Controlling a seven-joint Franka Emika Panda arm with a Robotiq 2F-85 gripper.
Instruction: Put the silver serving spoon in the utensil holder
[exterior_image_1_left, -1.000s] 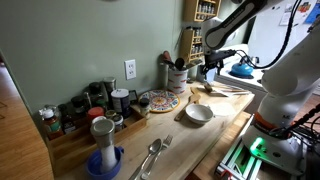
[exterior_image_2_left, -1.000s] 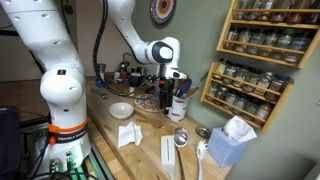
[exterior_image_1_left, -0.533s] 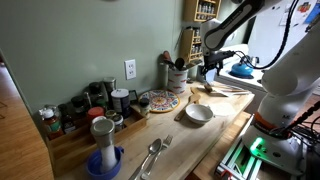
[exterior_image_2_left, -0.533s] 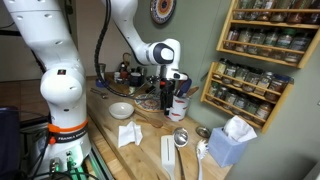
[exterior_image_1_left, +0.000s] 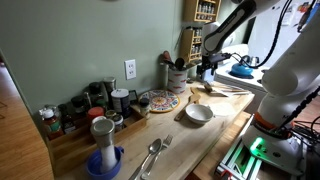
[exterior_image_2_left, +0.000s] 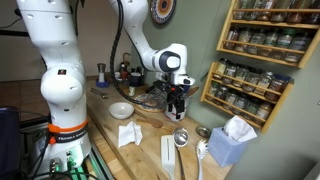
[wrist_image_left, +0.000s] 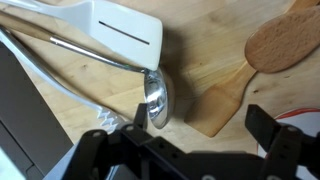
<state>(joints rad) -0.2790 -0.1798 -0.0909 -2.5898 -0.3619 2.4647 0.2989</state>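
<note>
The utensil holder (exterior_image_1_left: 176, 76) is a pale crock with wooden utensils sticking out, against the wall. My gripper (exterior_image_1_left: 207, 70) hangs open and empty just beside it, low over the counter; it also shows in an exterior view (exterior_image_2_left: 178, 97). In the wrist view a silver spoon's shiny bowl (wrist_image_left: 155, 97) lies on the wood by one fingertip of the open jaws (wrist_image_left: 200, 125), its handle running under a white slotted spatula (wrist_image_left: 125, 30). Another silver spoon and a fork lie at the counter's other end, also seen in an exterior view (exterior_image_2_left: 182, 137).
A wooden spoon (wrist_image_left: 285, 45) and wooden spatula (wrist_image_left: 222, 100) lie near the jaws. A white bowl (exterior_image_1_left: 198, 113), a patterned plate (exterior_image_1_left: 160, 100), jars (exterior_image_1_left: 100, 98), a blue tissue box (exterior_image_2_left: 232, 142) and a napkin (exterior_image_2_left: 128, 135) sit on the counter. A spice shelf (exterior_image_2_left: 255, 60) hangs on the wall.
The arm has shifted slightly sideways and lower over the utensils beside the holder. The jaws stay open and hold nothing.
</note>
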